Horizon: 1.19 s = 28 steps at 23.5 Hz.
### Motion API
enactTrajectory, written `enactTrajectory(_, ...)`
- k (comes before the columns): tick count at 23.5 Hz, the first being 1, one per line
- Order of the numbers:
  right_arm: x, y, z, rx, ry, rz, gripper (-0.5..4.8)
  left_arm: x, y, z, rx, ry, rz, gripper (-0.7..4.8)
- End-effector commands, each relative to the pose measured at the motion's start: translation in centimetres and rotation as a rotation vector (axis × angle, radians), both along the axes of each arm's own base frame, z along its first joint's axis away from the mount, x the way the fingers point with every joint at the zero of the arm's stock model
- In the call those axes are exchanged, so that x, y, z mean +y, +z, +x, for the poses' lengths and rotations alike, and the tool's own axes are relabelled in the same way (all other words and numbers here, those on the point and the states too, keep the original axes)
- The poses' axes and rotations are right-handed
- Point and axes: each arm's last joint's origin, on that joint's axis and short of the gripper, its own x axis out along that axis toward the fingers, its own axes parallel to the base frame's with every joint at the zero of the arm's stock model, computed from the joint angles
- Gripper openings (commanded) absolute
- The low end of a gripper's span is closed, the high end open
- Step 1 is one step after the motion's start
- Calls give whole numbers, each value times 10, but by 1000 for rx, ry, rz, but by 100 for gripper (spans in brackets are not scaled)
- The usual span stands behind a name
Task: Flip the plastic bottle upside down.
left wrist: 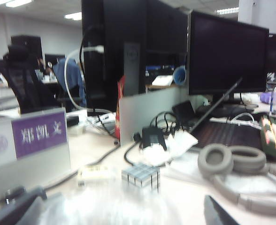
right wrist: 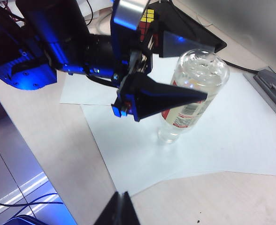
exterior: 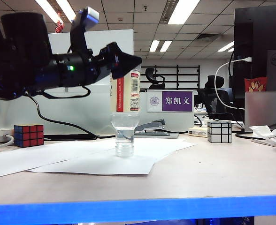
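The plastic bottle (exterior: 125, 117) stands upside down on its cap on a white sheet (exterior: 81, 157), with clear water in the neck and the label with its red strip above. In the right wrist view the plastic bottle (right wrist: 194, 93) shows its base end uppermost. My left gripper (exterior: 124, 58) is open, with its black fingers (right wrist: 171, 96) spread wide on either side of that upper end. The left wrist view shows the plastic bottle (left wrist: 114, 206) only as a bright blur between the fingers. My right gripper (right wrist: 121, 197) is shut and empty, over the table near its front edge.
A coloured puzzle cube (exterior: 28, 135) sits at the back left and a mirror cube (exterior: 219, 131) at the back right. A stapler (exterior: 149, 127) and a purple name plate (exterior: 170, 101) stand behind the bottle. Headphones (left wrist: 232, 161) and cables lie at the far right.
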Motion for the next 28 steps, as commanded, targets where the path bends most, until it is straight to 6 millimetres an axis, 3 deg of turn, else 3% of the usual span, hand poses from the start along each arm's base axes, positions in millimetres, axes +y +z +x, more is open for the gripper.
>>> enactTrajectory(1,0,3,0,-14,-1,20,-9,2,18,-5,-69,-6,-32,479)
enactTrajectory(7,-4,11,-4,-56,-1,62,-9,8,57,-18,-153,-28,-89,479)
enactTrajectory(8,-6,14,-5,-71,-5,75,-9,10,67,-23,-167,-19,-85,135)
enactTrajectory(9,-7,15,-6,-77,-6,80,-9,12,70,-25,-166,6,-76,-31)
enactTrajectory(10,-8,17,-8,-87,-6,89,-9,14,78,-28,-150,33,-56,-1)
enactTrajectory(13,-12,20,-11,-101,-8,103,-9,19,94,-42,-93,-11,-8,-5)
enactTrajectory(17,-20,30,-17,-163,-31,152,-9,40,120,-82,216,88,142,-6)
enactTrajectory(21,-26,34,-23,-185,-32,175,-9,74,162,-153,210,203,154,-6)
enactTrajectory(23,-29,36,-26,-190,-32,183,-9,96,179,-200,169,341,113,-6)
enactTrajectory(25,-33,38,-31,-193,-37,207,-9,121,182,-241,163,440,83,-6)
enactTrajectory(28,-39,40,-36,-215,-36,248,-9,156,169,-299,171,571,40,-6)
